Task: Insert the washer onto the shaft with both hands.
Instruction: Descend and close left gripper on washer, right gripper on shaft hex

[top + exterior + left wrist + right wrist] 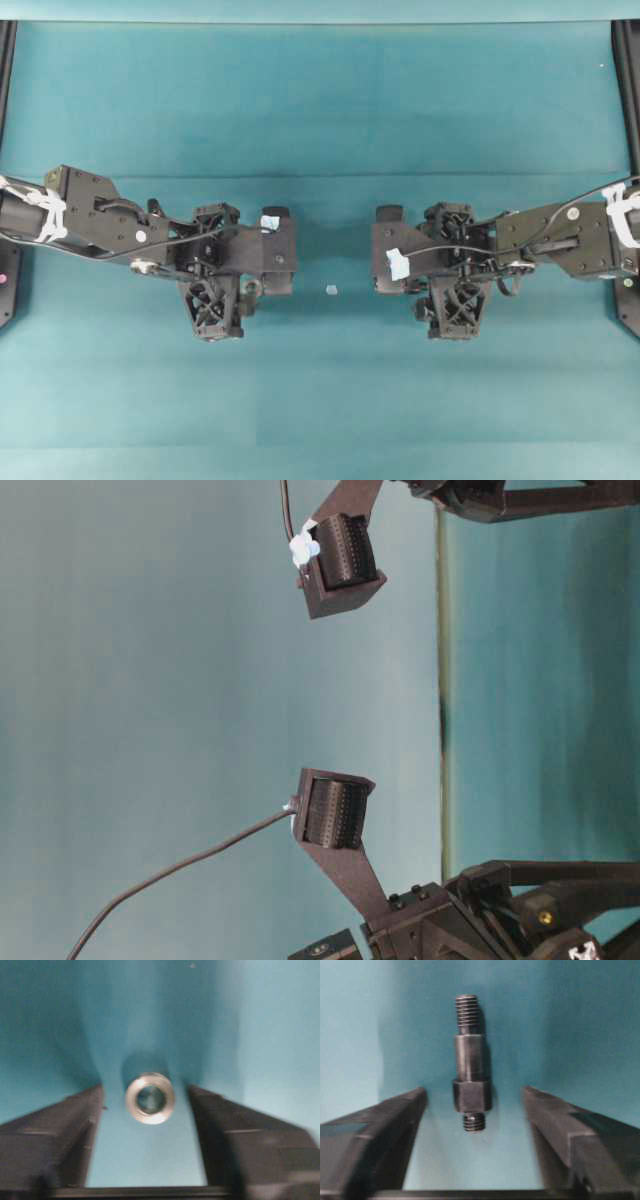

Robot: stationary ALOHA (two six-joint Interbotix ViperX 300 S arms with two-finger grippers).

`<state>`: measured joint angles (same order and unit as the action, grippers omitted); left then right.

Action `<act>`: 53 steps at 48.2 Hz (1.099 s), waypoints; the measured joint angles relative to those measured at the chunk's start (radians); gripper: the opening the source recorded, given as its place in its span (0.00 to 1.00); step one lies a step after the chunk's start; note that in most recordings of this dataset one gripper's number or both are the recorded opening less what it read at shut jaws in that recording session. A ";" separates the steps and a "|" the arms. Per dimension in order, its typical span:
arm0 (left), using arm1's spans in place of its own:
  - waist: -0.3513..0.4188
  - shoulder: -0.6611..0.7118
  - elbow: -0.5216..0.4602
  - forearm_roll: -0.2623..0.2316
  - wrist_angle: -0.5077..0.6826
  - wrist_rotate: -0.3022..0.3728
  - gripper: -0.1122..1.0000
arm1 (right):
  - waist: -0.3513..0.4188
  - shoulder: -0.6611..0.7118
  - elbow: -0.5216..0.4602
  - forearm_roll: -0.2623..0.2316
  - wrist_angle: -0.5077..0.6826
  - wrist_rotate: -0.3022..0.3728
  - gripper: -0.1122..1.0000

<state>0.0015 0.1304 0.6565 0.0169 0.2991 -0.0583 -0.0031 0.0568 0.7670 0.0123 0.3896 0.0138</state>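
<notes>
My left gripper point(150, 1125) has its two fingers point(55, 1135) standing apart, and the washer point(150, 1098) sits in the gap between them, near the tips. Neither finger touches it; there's teal on both sides of the ring. It lies flat on the mat, and I'm looking pretty much straight into its dark centre hole. The view is a bit blurry.

Same story on the other side: my right gripper point(475, 1125) is parted, nothing clamped. The shaft point(470, 1062) lies on the mat between the fingers point(570, 1130), lengthwise along my reach. Its thicker hex-ish end with a short threaded stub is nearest me, and the longer threaded end points away. There's a clear gap to each finger.

From overhead, my left gripper point(275, 250) and right gripper point(388, 250) face each other across the middle of the teal table point(320, 110), well apart. A tiny pale bit point(331, 290) lies on the mat between them. I can't make out the washer or shaft from up there; the gripper bodies hide them.

In the table-level view you only see one ribbed pad of each gripper, both hanging over the mat.
</notes>
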 measured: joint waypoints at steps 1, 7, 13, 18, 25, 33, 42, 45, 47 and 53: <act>0.000 0.002 0.000 0.000 0.002 0.002 0.58 | 0.002 0.000 -0.002 0.002 0.000 0.000 0.32; 0.000 0.000 0.000 0.000 0.002 0.003 0.43 | 0.003 0.002 -0.003 0.002 -0.003 0.000 0.20; -0.003 0.000 0.000 0.000 0.002 0.002 0.43 | 0.003 0.003 -0.006 0.002 -0.005 0.000 0.10; -0.005 0.000 0.000 0.000 0.002 0.002 0.43 | 0.002 0.003 -0.008 0.002 -0.003 0.000 0.10; -0.008 0.000 0.000 0.002 0.000 0.002 0.43 | 0.002 0.005 -0.009 0.002 -0.002 0.000 0.10; -0.006 0.000 0.000 0.002 0.002 0.002 0.43 | 0.002 0.005 -0.011 0.000 0.003 0.000 0.10; -0.008 0.000 0.000 0.000 0.002 0.002 0.43 | 0.002 0.005 -0.012 0.002 0.005 0.000 0.10; -0.006 0.000 0.000 0.002 0.002 0.003 0.43 | 0.002 0.005 -0.012 0.002 0.005 0.000 0.10; -0.008 0.000 0.000 0.002 0.002 0.002 0.43 | 0.002 0.006 -0.012 0.002 0.005 0.000 0.10; -0.008 -0.002 0.000 0.002 0.002 0.002 0.43 | 0.002 0.005 -0.012 0.002 0.005 0.000 0.10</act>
<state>-0.0061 0.1289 0.6565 0.0184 0.3007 -0.0568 -0.0015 0.0614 0.7547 0.0138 0.3942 0.0138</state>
